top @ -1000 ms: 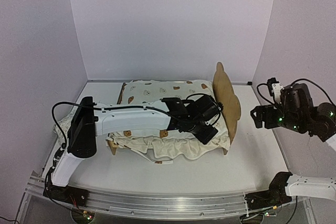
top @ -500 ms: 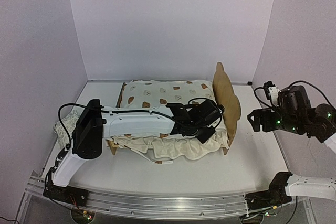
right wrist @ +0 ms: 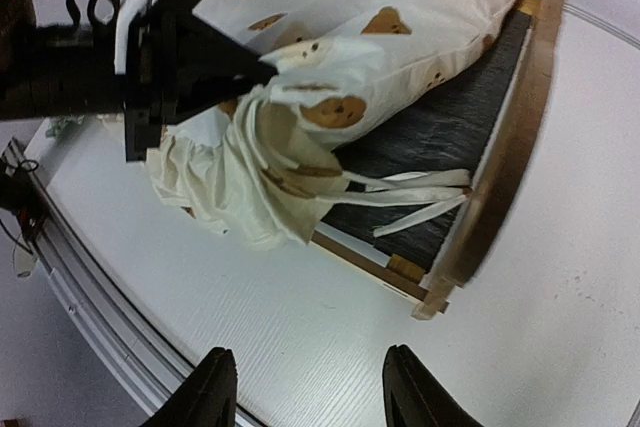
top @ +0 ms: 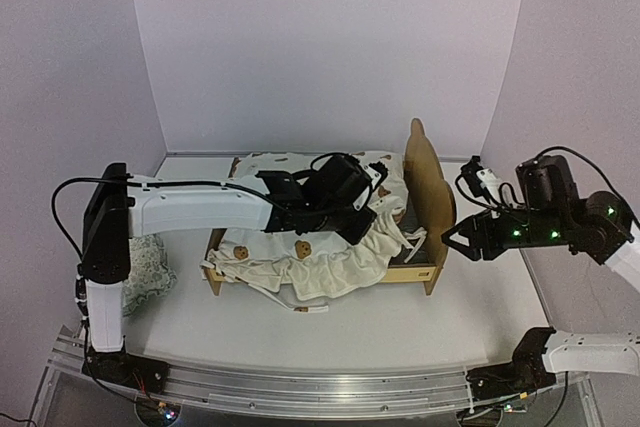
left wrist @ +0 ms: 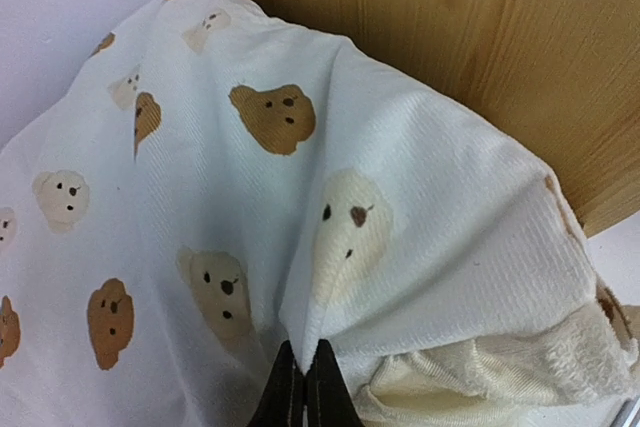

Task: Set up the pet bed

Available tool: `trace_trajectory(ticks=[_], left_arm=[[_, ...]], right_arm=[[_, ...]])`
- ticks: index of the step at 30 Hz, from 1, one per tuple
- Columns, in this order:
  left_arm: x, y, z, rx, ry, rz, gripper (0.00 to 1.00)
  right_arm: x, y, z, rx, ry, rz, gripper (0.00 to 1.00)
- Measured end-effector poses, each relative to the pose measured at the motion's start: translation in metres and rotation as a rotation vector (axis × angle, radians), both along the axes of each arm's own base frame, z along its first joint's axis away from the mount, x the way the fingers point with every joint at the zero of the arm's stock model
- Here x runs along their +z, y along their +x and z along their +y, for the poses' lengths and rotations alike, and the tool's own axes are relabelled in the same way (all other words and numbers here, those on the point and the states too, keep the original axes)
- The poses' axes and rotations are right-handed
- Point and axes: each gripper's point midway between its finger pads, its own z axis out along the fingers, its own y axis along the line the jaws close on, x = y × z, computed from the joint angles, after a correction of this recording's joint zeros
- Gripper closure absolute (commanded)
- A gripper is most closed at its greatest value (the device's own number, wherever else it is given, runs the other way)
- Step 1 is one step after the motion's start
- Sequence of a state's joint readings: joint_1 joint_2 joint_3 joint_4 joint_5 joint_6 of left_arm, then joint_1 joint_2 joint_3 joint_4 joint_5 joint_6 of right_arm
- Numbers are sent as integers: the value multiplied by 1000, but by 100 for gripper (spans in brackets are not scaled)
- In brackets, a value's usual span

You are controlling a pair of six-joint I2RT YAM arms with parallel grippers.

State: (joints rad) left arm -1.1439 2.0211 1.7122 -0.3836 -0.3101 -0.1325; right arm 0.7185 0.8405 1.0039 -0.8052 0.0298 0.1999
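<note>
The pet bed stands mid-table, its plywood headboard to the right and its dark grey base bare near that end. A cream bear-print cover lies bunched over the bed's left and front, its ties trailing across the dark base. My left gripper is shut on a fold of this cover, held up just short of the headboard. In the top view the left gripper sits over the bed's middle. My right gripper hangs open and empty beside the headboard's near corner, with tabletop under its fingers.
A small floral pillow lies on the table left of the bed, by the left arm's upright link. A metal rail runs along the near edge. Walls stand close at the back and on both sides.
The left gripper has shut on the cover and dragged it up and leftward off the headboard end, baring the dark base. The right arm has swung left toward the bed, jaws narrower.
</note>
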Motion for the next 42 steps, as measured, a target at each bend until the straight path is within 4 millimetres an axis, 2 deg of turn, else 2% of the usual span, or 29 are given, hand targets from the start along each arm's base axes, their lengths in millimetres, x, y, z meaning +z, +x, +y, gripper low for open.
trace_trajectory(ticks=[5,8,11,15,19,25,42], left_arm=[[21,10,19,34,-66,5,100],[22,13,27,45,-77,11,100],[20,14,32,50,-82,23,100],[23,14,37,59,-92,27,100],[28,16,44,69,-107,21,100],[42,22,57,89,-130,9,100],[61,22,80,116,-161,-15,100]], right_arm=[[-20,6,29,109,-17,71,50],[-31,13,40,150,-49,89,51],[-34,25,46,166,-82,63,54],[-39,42,50,167,-140,22,54],[-49,56,53,166,-197,9,49],[-59,67,58,171,-251,10,42],[-82,94,67,119,-334,-4,45]])
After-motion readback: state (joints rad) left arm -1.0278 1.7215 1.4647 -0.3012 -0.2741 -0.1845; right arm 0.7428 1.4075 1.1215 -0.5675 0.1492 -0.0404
